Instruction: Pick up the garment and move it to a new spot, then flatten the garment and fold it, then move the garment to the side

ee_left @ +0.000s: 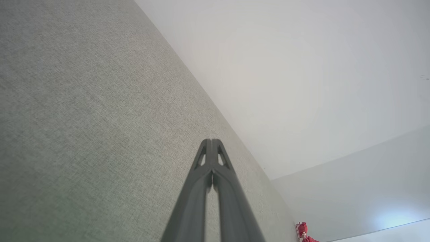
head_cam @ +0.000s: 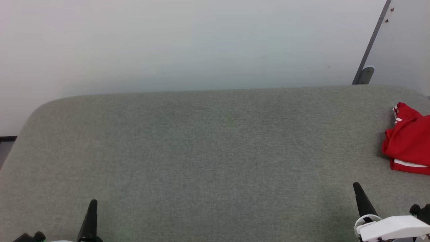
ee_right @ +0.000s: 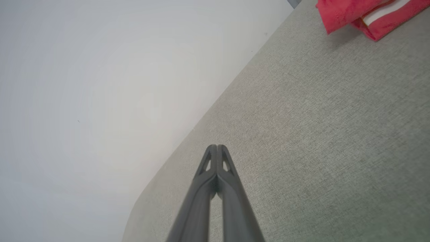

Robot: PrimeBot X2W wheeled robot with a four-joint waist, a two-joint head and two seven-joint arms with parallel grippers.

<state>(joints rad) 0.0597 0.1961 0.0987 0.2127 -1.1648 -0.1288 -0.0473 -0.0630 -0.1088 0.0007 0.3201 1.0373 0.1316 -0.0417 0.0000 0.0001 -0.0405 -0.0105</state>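
The garment [head_cam: 410, 141] is a red shirt with white stripes, folded into a compact bundle at the far right edge of the grey table [head_cam: 201, 151]. Its corner shows in the right wrist view [ee_right: 366, 13], and a small red bit of it in the left wrist view [ee_left: 303, 232]. My left gripper [head_cam: 93, 205] sits low at the near left, fingertips pressed together and holding nothing [ee_left: 211, 143]. My right gripper [head_cam: 356, 187] is at the near right, also shut and empty [ee_right: 217, 148], a short way in front of the garment and apart from it.
A pale wall [head_cam: 201, 43] rises behind the table's rounded far edge. A grey panel with a dark strip and bracket [head_cam: 366, 74] stands at the back right. The broad fabric surface stretches between the two grippers.
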